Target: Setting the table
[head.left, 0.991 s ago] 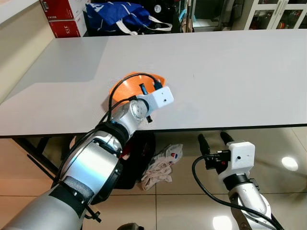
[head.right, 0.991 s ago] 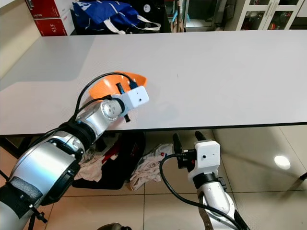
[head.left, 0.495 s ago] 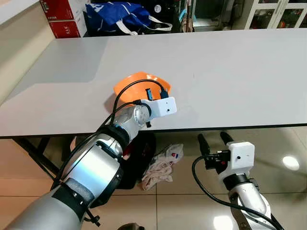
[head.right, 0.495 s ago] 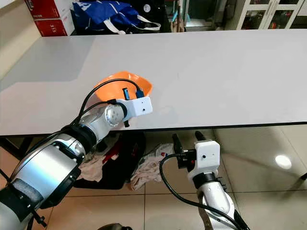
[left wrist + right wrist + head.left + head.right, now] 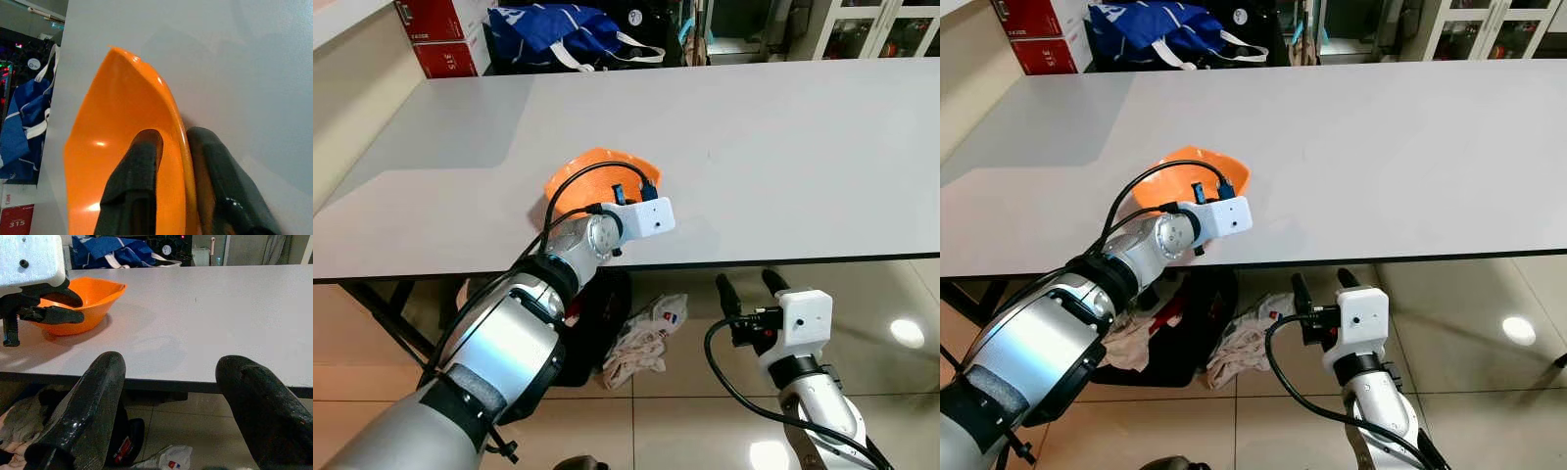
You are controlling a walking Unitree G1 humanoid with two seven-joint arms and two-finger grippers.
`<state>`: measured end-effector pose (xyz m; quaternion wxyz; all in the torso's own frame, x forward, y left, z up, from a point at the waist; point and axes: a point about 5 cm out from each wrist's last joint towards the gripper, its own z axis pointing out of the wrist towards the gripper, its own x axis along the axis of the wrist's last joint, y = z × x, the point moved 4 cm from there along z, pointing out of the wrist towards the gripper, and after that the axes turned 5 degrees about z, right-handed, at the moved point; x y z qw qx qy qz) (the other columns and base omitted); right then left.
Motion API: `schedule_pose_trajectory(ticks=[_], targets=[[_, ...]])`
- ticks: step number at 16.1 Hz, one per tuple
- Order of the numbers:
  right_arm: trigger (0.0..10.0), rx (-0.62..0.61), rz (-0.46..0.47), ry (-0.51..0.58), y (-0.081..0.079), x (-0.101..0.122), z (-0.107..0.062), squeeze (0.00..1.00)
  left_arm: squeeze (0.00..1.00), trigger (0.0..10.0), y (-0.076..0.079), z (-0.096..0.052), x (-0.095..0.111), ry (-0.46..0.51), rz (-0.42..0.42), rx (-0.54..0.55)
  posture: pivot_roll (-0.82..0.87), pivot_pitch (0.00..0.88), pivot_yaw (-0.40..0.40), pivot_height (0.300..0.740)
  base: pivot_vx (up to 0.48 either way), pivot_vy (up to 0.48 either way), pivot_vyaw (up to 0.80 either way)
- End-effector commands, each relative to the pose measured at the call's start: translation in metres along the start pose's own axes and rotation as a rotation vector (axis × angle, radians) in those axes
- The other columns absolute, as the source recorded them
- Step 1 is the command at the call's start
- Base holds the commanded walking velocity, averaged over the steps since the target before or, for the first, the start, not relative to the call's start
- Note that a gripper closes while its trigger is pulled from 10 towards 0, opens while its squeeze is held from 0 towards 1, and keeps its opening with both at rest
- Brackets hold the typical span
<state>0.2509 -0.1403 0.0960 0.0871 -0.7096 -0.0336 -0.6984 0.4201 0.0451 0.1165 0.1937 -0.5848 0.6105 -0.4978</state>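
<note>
While our left gripper (image 5: 171,161) pinches the rim of the orange bowl (image 5: 587,176), one finger inside and one outside, the bowl sits on the grey desk (image 5: 783,147) near its front edge. Our right gripper (image 5: 745,290) is held level in front of the desk edge, jaws spread wide, holding nothing.

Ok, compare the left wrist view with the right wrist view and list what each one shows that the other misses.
Left wrist view: the left tool pinching the orange bowl's rim, one finger inside, one outside.

Right wrist view: the right tool, open in front of the table edge, the floor, a cloth heap and the left arm's white camera housing.

Both: the bowl, the grey table and the blue bag behind it.
</note>
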Motion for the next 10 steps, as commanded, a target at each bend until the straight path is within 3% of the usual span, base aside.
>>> schedule_pose_trajectory(ticks=[1,10], targets=[[10.0,0.003,-0.004,0.006,0.0002,0.0019,0.0021,0.0,1.0,10.0,-0.0084,-0.0002,0.0038,0.008,-0.008,0.023,-0.12,0.0,0.09,0.74,0.0,0.0,0.0],[10.0,0.01,-0.007,0.003,-0.0001,-0.0001,0.0039,0.0,1.0,10.0,-0.0137,-0.0003,0.009,0.027,-0.028,0.029,-0.11,0.0,0.086,0.74,0.0,0.0,0.0]])
